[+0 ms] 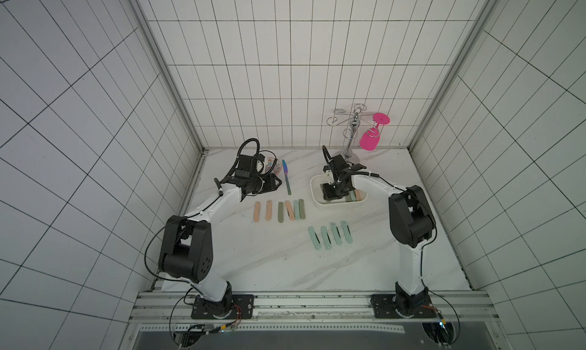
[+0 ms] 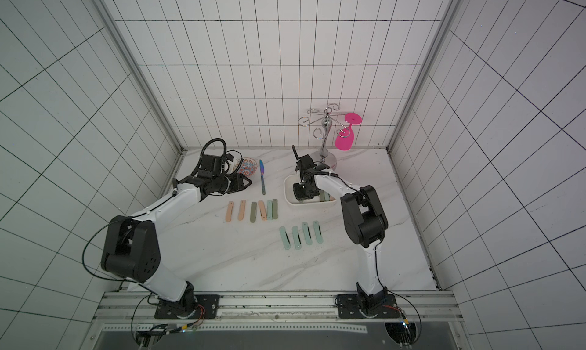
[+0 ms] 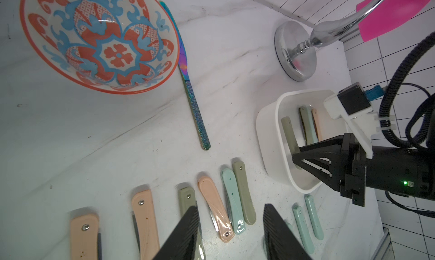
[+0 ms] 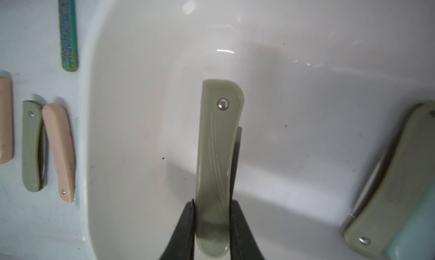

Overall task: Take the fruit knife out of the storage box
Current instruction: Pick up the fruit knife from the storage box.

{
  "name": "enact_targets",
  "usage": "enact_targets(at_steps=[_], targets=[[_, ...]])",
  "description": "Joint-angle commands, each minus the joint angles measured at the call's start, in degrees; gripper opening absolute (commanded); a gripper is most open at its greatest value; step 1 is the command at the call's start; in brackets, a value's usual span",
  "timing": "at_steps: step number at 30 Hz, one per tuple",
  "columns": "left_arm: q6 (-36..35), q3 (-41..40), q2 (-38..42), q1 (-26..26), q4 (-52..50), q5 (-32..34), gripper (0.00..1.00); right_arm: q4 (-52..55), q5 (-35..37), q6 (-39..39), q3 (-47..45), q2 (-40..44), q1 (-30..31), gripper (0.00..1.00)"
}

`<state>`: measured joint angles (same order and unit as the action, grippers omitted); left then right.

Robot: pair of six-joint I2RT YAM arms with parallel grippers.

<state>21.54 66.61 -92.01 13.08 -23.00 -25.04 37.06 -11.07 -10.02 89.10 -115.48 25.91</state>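
The storage box (image 1: 336,206) (image 2: 310,204) is a white low-walled tub at the table's right rear. My right gripper (image 4: 213,202) reaches down into it (image 1: 329,194) and is shut on an olive-green folded fruit knife (image 4: 219,141), gripping its handle end between both fingers. In the left wrist view that knife (image 3: 289,134) lies along the box's inner wall (image 3: 270,138). More folded knives (image 4: 388,200) lie at the box's far side. Over the row of knives on the table, my left gripper (image 3: 230,207) (image 1: 276,183) hovers open and empty.
A patterned bowl (image 1: 274,167) and an iridescent table knife (image 1: 287,177) lie at the back left. Several peach, olive and mint folded knives (image 1: 279,210) lie in a row mid-table, with several mint ones (image 1: 331,236) nearer. A chrome rack holds a pink glass (image 1: 369,136) behind the box.
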Motion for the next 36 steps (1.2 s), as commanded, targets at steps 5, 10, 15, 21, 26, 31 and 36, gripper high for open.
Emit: enact_targets(at_steps=[5,10,15,21,26,31,36], targets=[[6.21,-0.98,2.54,1.06,7.82,-7.32,0.48,0.85,-4.32,0.27,-0.04,7.01,0.32,0.0],[11.89,-2.24,1.8,2.5,14.23,-11.88,0.48,0.83,-7.82,0.0,-0.41,10.47,1.61,0.0],[15.11,-2.28,-0.12,4.78,18.08,-14.02,0.49,0.34,-9.86,-0.33,-0.92,12.98,3.81,0.0],[17.99,-2.36,-2.22,6.47,21.65,-15.13,0.49,0.13,-11.59,-1.01,-0.44,13.47,5.77,0.0],[19.1,-2.29,-4.03,7.43,23.0,-15.0,0.49,-0.05,-12.5,-1.23,0.89,12.76,6.95,0.0],[19.35,-1.77,-5.59,8.08,23.32,-14.77,0.49,-0.01,-12.79,-1.32,1.78,12.52,7.63,0.0],[20.4,-1.35,-6.85,8.84,24.4,-15.04,0.49,-0.06,-13.0,-1.32,2.04,12.5,7.97,0.0]])
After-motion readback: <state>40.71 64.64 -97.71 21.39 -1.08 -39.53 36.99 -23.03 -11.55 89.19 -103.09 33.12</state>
